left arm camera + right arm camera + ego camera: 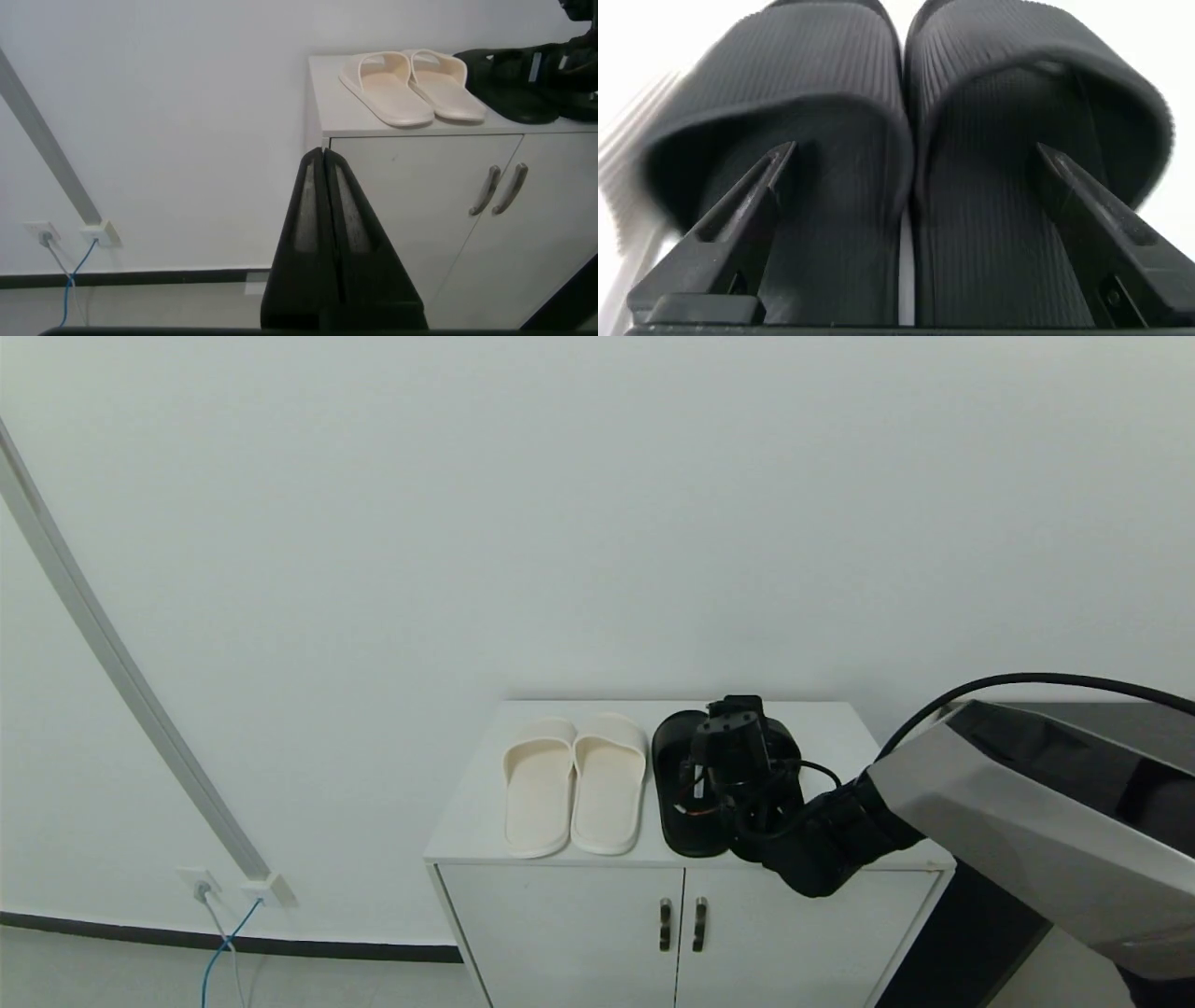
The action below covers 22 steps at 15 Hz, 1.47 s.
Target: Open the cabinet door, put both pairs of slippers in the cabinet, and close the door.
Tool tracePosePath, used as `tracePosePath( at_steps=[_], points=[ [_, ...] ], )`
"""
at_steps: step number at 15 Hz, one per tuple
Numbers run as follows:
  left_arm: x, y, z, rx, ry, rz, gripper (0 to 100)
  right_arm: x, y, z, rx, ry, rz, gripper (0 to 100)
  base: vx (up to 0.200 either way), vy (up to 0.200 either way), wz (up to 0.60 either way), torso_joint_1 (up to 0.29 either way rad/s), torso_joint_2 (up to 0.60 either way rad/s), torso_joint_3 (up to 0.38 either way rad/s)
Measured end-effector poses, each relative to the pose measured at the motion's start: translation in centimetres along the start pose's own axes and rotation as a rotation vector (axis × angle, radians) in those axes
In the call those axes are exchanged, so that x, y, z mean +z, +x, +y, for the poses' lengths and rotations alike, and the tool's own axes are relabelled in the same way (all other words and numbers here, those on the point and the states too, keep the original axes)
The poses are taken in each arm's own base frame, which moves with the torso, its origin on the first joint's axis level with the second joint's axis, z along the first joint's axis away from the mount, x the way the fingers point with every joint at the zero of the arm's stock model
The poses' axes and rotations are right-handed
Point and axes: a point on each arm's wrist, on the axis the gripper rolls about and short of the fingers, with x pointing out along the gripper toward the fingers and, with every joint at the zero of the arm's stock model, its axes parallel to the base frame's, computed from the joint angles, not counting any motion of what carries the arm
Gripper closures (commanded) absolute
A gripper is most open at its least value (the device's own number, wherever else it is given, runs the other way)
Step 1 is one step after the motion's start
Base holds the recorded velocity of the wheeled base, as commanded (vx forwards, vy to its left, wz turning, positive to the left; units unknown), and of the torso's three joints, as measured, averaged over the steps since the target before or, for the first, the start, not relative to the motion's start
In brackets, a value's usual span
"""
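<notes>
White wall up top in the head view, cabinet [560,915] doors shut, cream slippers [574,784] and black slippers [680,812] side by side on it. Left wrist view: left tool [324,159] pressed together, facing the cabinet. Right wrist view: right tool [915,154] spread wide, a finger over each black slipper.

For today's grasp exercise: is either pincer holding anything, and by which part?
Nothing held. Right pincer open, one finger pointing into each black slipper; left pincer shut, empty.
</notes>
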Motion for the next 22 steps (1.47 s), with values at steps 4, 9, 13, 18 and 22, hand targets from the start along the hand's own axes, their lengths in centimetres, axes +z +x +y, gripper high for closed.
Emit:
tracePosePath(
  at_steps=[4,9,13,18,22],
  points=[
    [0.0,0.0,0.0,0.0,0.0,0.0,100,-0.1,1.9,-0.1,-0.022,0.01,-0.016,100,0.0,0.0,0.0,0.0,0.0,0.0],
    [0.0,0.0,0.0,0.0,-0.001,0.0,100,-0.5,2.3,-0.2,-0.028,0.008,-0.012,100,0.0,0.0,0.0,0.0,0.0,0.0],
    [0.0,0.0,0.0,0.001,-0.006,0.0,100,0.0,1.5,-0.5,-0.022,0.004,-0.005,100,0.0,0.0,0.0,0.0,0.0,0.0],
    [0.0,0.0,0.0,0.002,-0.008,0.0,100,2.4,-4.3,-2.4,0.128,-0.045,0.023,100,0.0,0.0,0.0,0.0,0.0,0.0],
    [0.0,0.0,0.0,0.001,-0.007,0.0,100,4.0,-12.5,-5.3,0.381,-0.109,0.036,100,0.0,0.0,0.0,0.0,0.0,0.0]
  ],
)
